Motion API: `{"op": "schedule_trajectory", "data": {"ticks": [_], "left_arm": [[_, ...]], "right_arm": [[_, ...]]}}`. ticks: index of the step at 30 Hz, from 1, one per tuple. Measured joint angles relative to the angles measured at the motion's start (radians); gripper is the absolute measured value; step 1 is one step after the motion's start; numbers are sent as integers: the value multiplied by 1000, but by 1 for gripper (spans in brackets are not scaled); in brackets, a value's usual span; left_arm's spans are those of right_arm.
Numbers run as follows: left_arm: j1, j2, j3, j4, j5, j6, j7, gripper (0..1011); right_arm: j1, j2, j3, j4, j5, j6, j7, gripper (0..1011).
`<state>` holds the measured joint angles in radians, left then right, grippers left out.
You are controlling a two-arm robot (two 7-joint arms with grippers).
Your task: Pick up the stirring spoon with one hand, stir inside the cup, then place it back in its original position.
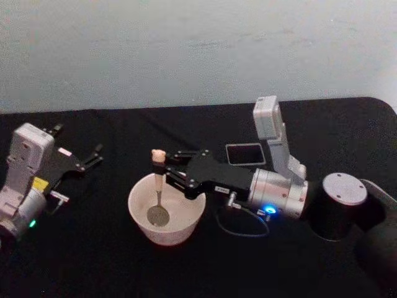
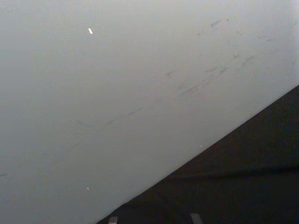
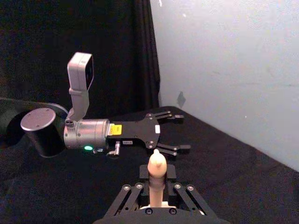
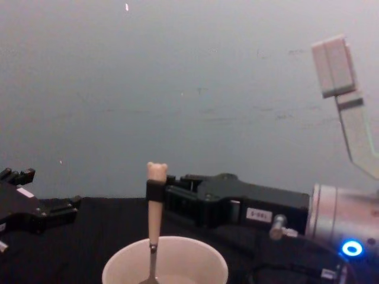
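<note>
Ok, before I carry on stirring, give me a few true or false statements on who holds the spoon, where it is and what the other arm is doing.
1. The right gripper is shut on the stirring spoon by its handle. True.
2. The spoon lies flat beside the cup. False: it stands upright, with its metal bowl down inside the cup.
3. The left gripper is reaching over the cup. False: it sits off to the cup's left, open and holding nothing.
4. The dark square holder sits beyond the right arm, farther from the robot than the cup. True.
</note>
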<state>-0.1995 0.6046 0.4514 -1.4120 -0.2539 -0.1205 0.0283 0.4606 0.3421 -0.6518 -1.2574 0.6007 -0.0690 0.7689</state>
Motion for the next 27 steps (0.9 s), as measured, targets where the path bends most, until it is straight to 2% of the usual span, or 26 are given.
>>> {"op": "schedule_trajectory", "data": {"ticks": [8,15,22,27], "left_arm": [[0,0,0,0,0,0,0,1001],[0,0,0,0,0,0,0,1001],[0,0,0,0,0,0,0,1001],[0,0,0,0,0,0,0,1001]], "right_arm": [[24,-33,-12,50,-28,-13,-14,205],[40,-54,3,85,-40,-26,-33,205],[42,-52,27,99,-44,-27,-46,205],[27,-29,42,83,-44,-18,-50,205]]}}
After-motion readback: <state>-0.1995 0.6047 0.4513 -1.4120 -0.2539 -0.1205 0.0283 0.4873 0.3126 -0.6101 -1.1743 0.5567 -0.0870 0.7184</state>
